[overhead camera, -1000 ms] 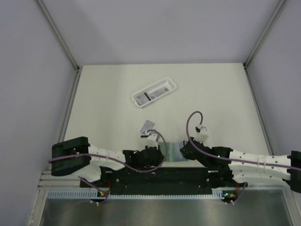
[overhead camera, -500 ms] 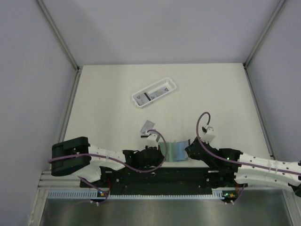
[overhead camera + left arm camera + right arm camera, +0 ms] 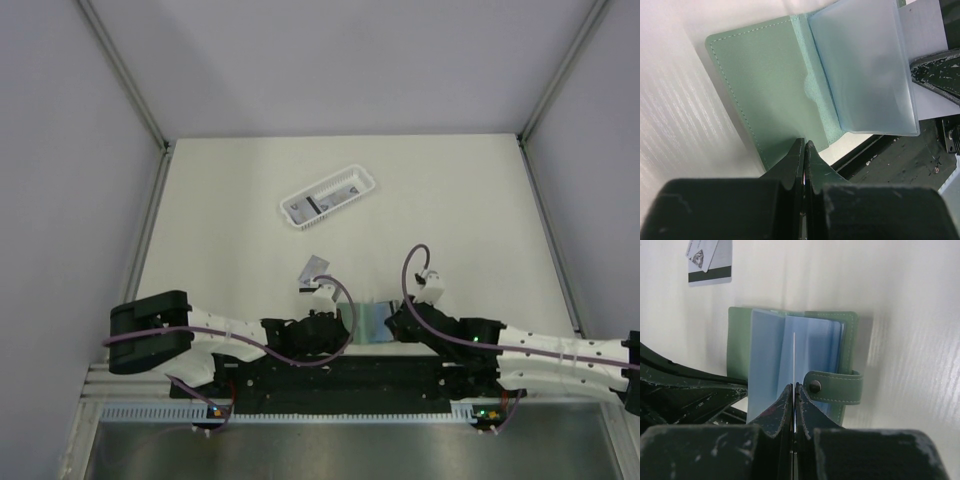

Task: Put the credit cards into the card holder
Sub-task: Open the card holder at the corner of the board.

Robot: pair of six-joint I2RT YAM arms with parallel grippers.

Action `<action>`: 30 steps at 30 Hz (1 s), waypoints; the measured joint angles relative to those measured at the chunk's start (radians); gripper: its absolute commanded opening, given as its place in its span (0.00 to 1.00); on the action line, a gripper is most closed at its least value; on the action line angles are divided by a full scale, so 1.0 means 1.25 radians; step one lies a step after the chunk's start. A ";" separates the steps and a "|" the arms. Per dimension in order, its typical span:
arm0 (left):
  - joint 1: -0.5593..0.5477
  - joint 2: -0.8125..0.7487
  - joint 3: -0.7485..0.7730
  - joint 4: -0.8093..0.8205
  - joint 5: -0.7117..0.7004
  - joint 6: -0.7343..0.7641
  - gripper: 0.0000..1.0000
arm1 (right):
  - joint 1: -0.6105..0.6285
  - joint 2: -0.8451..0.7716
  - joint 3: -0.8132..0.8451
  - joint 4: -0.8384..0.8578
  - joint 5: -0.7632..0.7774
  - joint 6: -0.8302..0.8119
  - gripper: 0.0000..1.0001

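The sage-green card holder (image 3: 368, 322) lies open at the table's near edge between both grippers. My left gripper (image 3: 805, 144) is shut on the near edge of its green cover (image 3: 760, 85). The pale blue sleeves (image 3: 865, 65) stand up from the spine. My right gripper (image 3: 794, 386) is shut on a thin light-grey credit card (image 3: 794, 355), seen edge-on, held upright over the blue sleeves (image 3: 765, 355). The snap strap (image 3: 832, 387) lies beside my right jaws. A second credit card (image 3: 710, 262) with a black stripe lies flat on the table beyond the holder; it also shows in the top view (image 3: 315, 268).
A white slotted basket (image 3: 327, 198) stands further back at mid-table with a card-like item inside. The black base rail (image 3: 330, 375) runs just in front of the holder's near side. Grey walls enclose the table on three sides.
My right gripper drew a little to the right half a second ago and has since come back left over the holder. The left arm has not moved.
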 measured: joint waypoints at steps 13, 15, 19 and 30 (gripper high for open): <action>0.000 0.000 0.000 0.001 0.004 0.000 0.00 | 0.000 0.116 0.025 -0.017 -0.007 -0.004 0.00; 0.000 0.000 0.000 0.001 0.004 0.000 0.00 | 0.000 0.104 0.032 -0.038 0.006 0.000 0.00; 0.000 0.000 0.000 0.000 0.004 0.000 0.00 | 0.000 0.063 0.034 -0.089 0.031 0.011 0.00; 0.000 0.000 0.000 0.000 0.006 0.000 0.00 | 0.000 0.073 0.034 -0.157 0.053 0.044 0.00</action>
